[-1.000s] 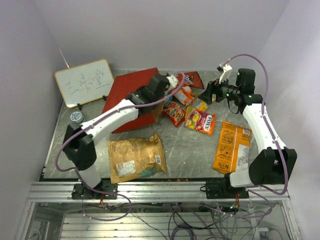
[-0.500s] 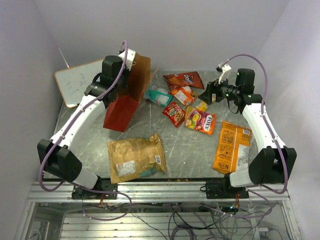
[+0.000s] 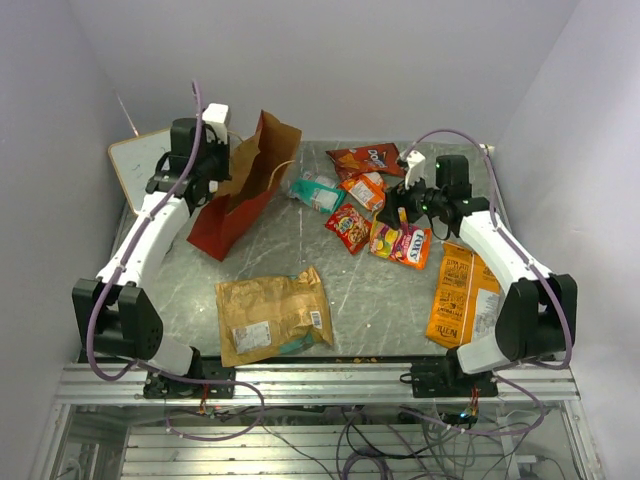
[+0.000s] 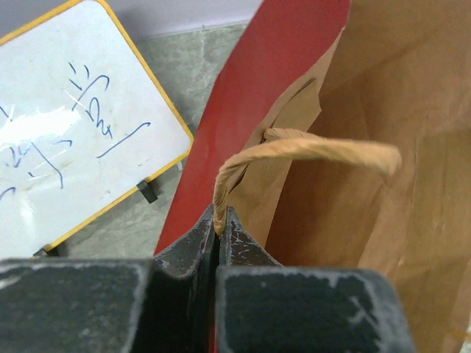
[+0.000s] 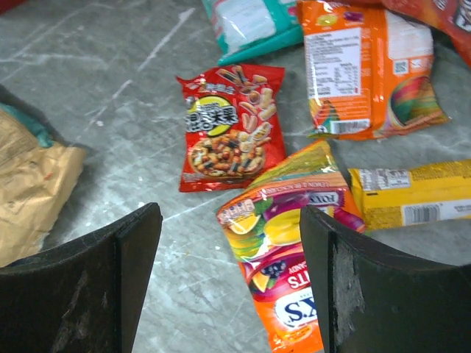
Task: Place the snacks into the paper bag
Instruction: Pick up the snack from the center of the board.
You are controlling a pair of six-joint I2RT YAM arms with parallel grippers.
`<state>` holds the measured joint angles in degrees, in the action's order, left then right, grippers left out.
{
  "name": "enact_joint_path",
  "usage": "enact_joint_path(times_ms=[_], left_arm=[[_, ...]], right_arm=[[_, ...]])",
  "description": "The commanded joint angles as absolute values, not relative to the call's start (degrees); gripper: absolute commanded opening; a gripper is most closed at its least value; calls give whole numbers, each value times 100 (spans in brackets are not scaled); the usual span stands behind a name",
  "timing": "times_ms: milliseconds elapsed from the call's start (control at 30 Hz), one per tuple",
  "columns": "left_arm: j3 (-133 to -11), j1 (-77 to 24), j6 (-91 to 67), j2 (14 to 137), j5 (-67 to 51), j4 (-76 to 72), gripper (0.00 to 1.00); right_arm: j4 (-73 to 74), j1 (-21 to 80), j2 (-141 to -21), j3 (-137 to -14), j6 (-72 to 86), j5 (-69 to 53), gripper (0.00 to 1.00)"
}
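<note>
Squarely ahead of the wide-open right gripper (image 5: 229,215), the fruit pack (image 5: 283,257) is lying lengthwise; the paper bag (image 3: 240,190) is being pinched by the left gripper (image 4: 221,224).

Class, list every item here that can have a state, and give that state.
paper bag, standing tilted, mouth open
left gripper, shut on the bag's handle
right gripper, open, above the fruit-print packet
tan-gold snack bag, crumpled, flat on the table
writing board, propped up, written on
</note>
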<state>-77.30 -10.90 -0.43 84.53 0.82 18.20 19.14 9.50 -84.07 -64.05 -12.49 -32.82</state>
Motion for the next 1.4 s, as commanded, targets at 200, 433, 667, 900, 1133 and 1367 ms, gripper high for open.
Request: enact_joint_path(times_ms=[200,433,667,900,1133,1367], left_arm=[[-8293,-853,-702,8483,-1472,2040,7],[-7828,-853,-1198,8491,-1823,1710,7],[-7670,-853,-1547,8482,-1910,1606,7],[-7601,-853,-1435,8394,-1865,1557,7],[-7547,-857,-1364,8376,-1837,1505,7],[-7541,-870,-1341,8319,-1798,1492,7]], right_arm=[[2338,505,-8368,-6501,-1648,-2070,75],[3450,-375,-8245,-6465,-1926,-1184,75],[4341,-1878,-8456,-6581,-2276,-1179,74],[4967,-2959,-8728,-6400,-2738,-1194,72],[5244,-3675,-9054,-6123,-3159,-1504,68],[5035,-3752,-9536,-5919,-3182,-1784,63]])
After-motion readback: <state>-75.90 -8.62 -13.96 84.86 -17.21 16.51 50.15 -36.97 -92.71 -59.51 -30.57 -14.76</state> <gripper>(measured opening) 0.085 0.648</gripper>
